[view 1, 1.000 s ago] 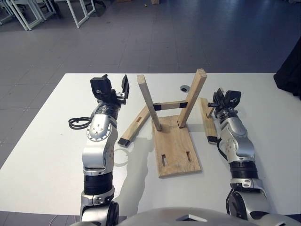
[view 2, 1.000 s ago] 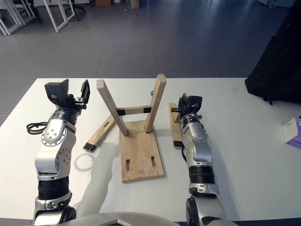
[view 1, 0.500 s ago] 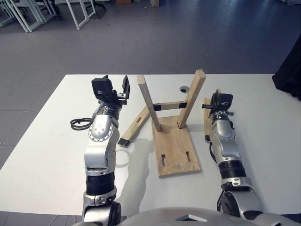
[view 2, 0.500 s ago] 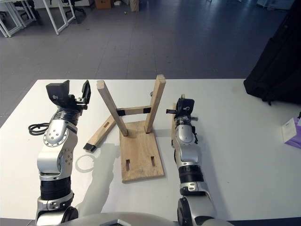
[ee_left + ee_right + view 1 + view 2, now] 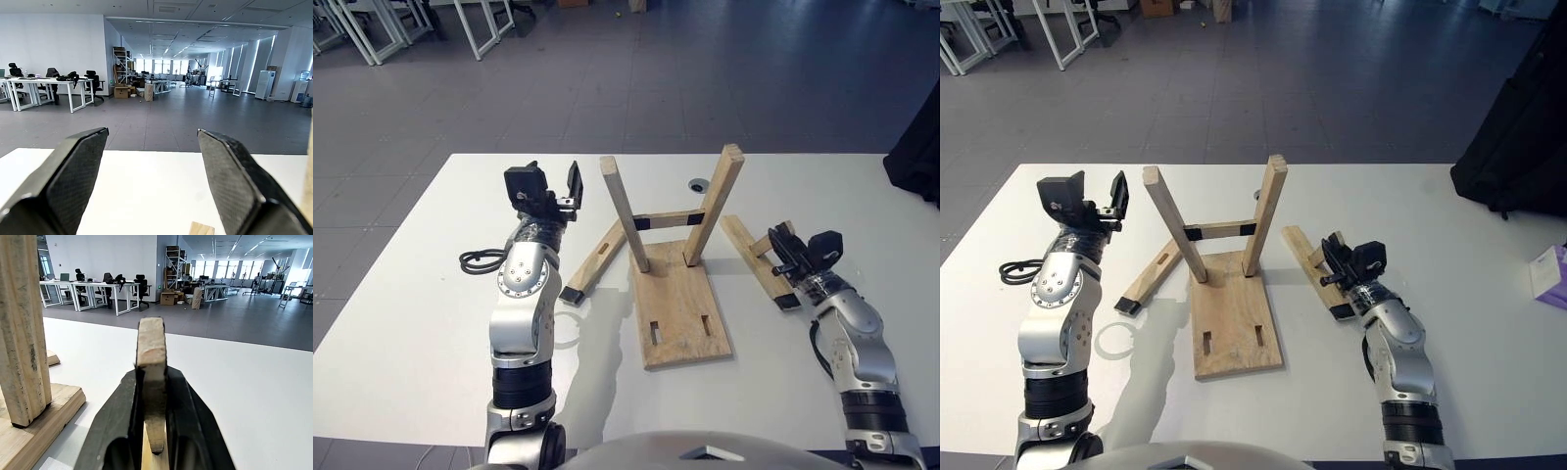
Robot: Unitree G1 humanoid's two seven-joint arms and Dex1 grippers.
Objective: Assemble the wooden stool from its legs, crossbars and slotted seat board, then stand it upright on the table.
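Note:
The slotted seat board [image 5: 680, 311] lies flat on the white table. Two legs [image 5: 715, 204] stand upright in its far end, joined by a crossbar [image 5: 668, 218]. A loose leg [image 5: 595, 258] lies to its left. Another loose leg [image 5: 754, 258] lies to its right, and my right gripper [image 5: 779, 253] is shut on the short crossbar that sticks up from it. In the right wrist view the short crossbar's end [image 5: 151, 352] sticks out between the fingers [image 5: 188, 421], with an upright leg [image 5: 22, 333] close beside. My left gripper [image 5: 548, 184] is raised left of the stool, open, with nothing between its fingers [image 5: 73, 181].
A black cable coil [image 5: 478, 257] hangs from my left arm, and its ring-shaped shadow falls by the arm. A round hole [image 5: 698, 183] is in the table behind the stool. A purple box [image 5: 1552, 274] sits at the far right.
My right arm has swung out to the right. The right loose leg has pivoted with it, its near end shifted right. The left arm has kept still.

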